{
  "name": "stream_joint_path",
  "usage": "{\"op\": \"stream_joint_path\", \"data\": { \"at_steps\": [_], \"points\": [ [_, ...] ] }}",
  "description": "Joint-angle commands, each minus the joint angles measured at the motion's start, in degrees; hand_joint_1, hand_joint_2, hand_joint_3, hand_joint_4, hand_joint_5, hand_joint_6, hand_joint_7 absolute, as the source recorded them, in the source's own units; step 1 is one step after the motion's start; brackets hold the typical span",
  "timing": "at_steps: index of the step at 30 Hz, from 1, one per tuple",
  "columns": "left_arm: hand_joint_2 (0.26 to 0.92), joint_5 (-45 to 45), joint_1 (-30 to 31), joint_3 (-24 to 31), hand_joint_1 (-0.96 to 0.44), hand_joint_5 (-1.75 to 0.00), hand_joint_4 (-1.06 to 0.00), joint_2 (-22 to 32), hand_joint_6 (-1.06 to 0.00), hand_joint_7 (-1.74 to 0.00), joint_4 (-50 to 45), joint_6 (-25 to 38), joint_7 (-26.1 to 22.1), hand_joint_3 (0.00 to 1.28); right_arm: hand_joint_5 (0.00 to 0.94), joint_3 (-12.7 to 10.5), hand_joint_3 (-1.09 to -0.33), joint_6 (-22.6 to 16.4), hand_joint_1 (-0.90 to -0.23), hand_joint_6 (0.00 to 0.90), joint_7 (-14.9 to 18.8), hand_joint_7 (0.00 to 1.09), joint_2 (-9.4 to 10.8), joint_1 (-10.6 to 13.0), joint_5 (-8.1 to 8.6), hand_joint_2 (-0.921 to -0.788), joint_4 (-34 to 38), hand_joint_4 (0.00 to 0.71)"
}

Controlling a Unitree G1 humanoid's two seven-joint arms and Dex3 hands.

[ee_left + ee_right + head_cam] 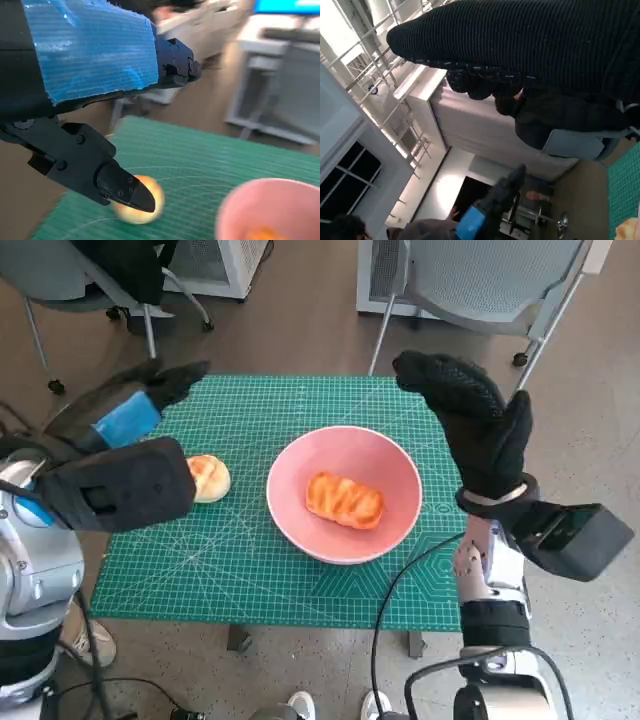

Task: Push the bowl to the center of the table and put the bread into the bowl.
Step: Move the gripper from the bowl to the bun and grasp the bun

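Observation:
A pink bowl [345, 493] stands near the middle of the green mat, and a glazed bread [344, 500] lies inside it. A second round bun [208, 478] lies on the mat left of the bowl; it shows blurred in the left wrist view as the bun [140, 205], with the bowl's rim [260, 200] beside it. My left hand [135, 410] hovers above the mat's left side, near the bun, fingers apart and holding nothing. My right hand [475, 425] is raised over the mat's right edge, beside the bowl, fingers spread and empty.
The green cutting mat [260, 560] covers the small table. Office chairs [480, 285] stand behind the table on the brown floor. A black cable [385, 610] hangs over the front edge. A person [540, 115] shows in the right wrist view.

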Motion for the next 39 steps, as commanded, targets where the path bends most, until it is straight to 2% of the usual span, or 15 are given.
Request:
{"op": "stream_joint_path", "data": {
  "at_steps": [1, 6, 13, 30, 39],
  "points": [
    [0.693, 3.0, -0.5, -2.8, 0.00, 0.00, 0.00, -0.4, -0.13, 0.00, 2.8, 2.1, 1.1, 0.00, 0.000, 0.1, -0.851, 0.7, -0.682, -0.001, 0.6, 0.28, 0.1, 0.1, 0.09, -0.921, 1.0, 0.067],
    [0.699, 4.0, -1.1, -4.5, 0.08, 0.00, 0.00, -1.4, -0.13, 0.00, 5.8, 3.7, 1.5, 0.01, 0.001, 0.2, -0.851, 0.9, -0.682, -0.001, 1.0, 0.27, 0.2, -0.2, 0.36, -0.921, 1.3, 0.069],
    [0.703, 3.3, -1.7, -6.2, 0.09, 0.00, 0.00, -2.3, -0.12, 0.00, 10.2, 2.5, 2.4, 0.01, 0.002, 0.0, -0.850, 1.4, -0.686, -0.001, 1.8, 0.27, 0.0, -0.3, 0.85, -0.921, 1.5, 0.071],
    [0.686, 3.7, -8.2, -12.3, -0.08, 0.00, 0.00, -5.6, -0.11, 0.00, 27.5, -3.4, 3.8, 0.01, 0.002, -0.6, -0.845, 1.7, -0.690, -0.001, 2.9, 0.27, -0.4, -0.3, 0.97, -0.921, 1.9, 0.073],
    [0.686, 4.7, -14.9, -16.2, -0.13, 0.00, 0.00, -8.3, -0.11, 0.00, 42.2, -7.0, 5.2, 0.00, 0.002, -0.8, -0.845, 1.7, -0.691, -0.001, 2.9, 0.27, -0.7, -0.1, 0.84, -0.921, 1.7, 0.073]
  ]
}}
